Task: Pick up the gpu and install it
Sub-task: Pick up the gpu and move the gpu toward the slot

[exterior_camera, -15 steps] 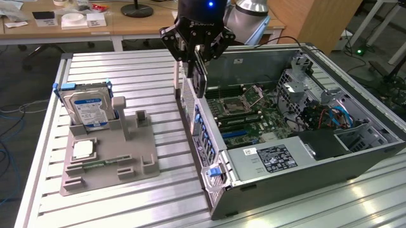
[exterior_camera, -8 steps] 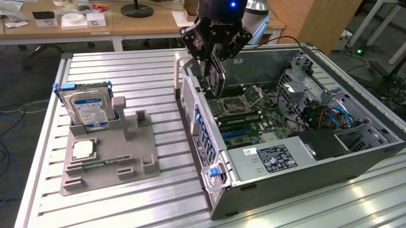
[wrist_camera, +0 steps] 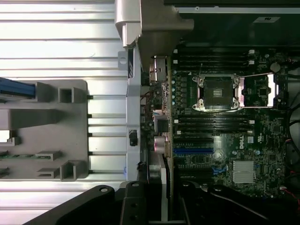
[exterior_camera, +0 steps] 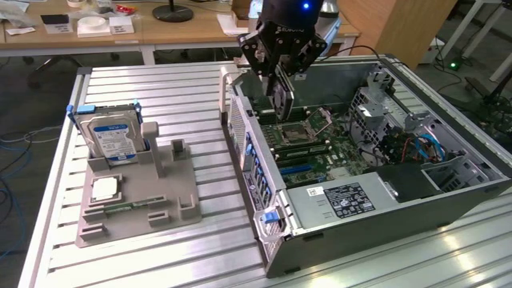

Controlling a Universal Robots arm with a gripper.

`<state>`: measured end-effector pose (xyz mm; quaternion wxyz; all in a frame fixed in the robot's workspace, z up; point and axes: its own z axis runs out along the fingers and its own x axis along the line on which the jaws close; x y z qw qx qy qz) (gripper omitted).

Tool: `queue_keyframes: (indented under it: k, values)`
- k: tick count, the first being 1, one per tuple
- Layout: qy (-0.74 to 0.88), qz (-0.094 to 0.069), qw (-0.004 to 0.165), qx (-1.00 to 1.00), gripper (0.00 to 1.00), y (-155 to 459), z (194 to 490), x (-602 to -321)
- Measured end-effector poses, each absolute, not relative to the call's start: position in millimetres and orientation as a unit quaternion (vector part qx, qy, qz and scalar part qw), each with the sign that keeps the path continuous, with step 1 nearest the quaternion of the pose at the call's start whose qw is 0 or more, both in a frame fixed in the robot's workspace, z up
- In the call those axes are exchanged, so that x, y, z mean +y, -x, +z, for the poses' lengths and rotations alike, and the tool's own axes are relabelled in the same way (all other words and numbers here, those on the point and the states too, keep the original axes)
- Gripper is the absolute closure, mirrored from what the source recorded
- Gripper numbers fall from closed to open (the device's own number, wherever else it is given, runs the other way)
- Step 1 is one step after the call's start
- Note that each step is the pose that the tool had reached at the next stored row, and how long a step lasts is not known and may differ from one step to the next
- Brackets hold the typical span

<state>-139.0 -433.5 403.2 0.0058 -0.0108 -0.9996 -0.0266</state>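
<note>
One ribbed metal table (exterior_camera: 160, 96), wooden desk (exterior_camera: 184, 33) behind, gpu (exterior_camera: 283, 99) gripped

Behind the ribbed metal table (exterior_camera: 160, 90), wooden desks (exterior_camera: 184, 33) are seen, strewn with white boxes (exterior_camera: 93, 25) and papers, and a round black stand base (exterior_camera: 172, 13) is set there. Behind the table a wooden cabinet (exterior_camera: 400, 24) is also placed. Beside the table, blue cables (exterior_camera: 5, 204) are trailed over grey floor (exterior_camera: 32, 102). A small green light (exterior_camera: 454, 64) is seen.
</note>
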Motion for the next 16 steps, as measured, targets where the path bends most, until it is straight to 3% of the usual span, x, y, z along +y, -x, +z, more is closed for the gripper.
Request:
queue_keyframes:
  k: [16]
  values:
    - [0.011,-0.027,0.006,-1.0,0.72,108,403,-434]
